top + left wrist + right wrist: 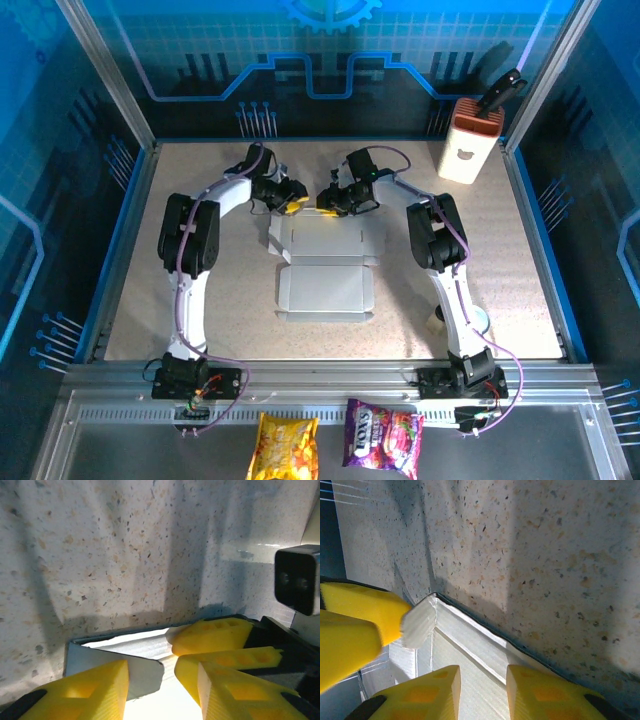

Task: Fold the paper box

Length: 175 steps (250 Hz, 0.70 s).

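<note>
Our left gripper (295,207) and right gripper (324,208) hang released, crowding each other over the paper box (322,285). At upper right we see a bear-marked container (466,150).

This is a robotics lab test cell, not a lived-in room. A speckled worktop (180,180) sits inside a frame of aluminium extrusion posts (105,75), walled with blue panels (400,50) printed with a gear and circuit traces. Two white-and-black arms, the left arm (190,240) and the right arm (435,235), are bolted to a slotted metal rail (330,378) at the near edge, with cables looped along them. The left end effector (293,207) and the right end effector (328,208) have yellow moulded fingers. Two snack bags (288,445) lie in front of the rail.
</note>
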Each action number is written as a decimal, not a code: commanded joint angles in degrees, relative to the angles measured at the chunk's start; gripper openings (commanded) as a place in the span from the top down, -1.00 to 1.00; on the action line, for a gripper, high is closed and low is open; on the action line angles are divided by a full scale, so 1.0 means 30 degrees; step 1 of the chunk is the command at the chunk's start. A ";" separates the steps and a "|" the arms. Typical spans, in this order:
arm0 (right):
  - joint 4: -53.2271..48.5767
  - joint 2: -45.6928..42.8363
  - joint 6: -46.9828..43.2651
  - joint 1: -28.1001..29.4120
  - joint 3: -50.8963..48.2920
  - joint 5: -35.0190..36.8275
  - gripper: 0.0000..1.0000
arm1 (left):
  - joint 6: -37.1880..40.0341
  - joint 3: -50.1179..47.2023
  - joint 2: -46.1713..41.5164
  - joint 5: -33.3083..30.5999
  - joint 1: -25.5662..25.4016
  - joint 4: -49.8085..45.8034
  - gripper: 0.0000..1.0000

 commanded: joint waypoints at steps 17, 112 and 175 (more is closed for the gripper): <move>-0.2114 0.0669 -0.0159 0.0152 -0.0830 0.0881 0.38 | -0.0435 0.0375 0.0997 0.0590 -0.0379 0.0318 0.20; -0.2100 0.0773 -0.0184 0.0138 -0.0885 0.0884 0.42 | 0.2201 0.1317 0.1984 -0.4371 -0.1184 -0.4389 0.29; -0.2146 0.0727 -0.0159 0.0152 -0.0591 0.0646 0.43 | 0.3228 0.1499 0.2128 -0.6199 -0.1698 -0.5832 0.31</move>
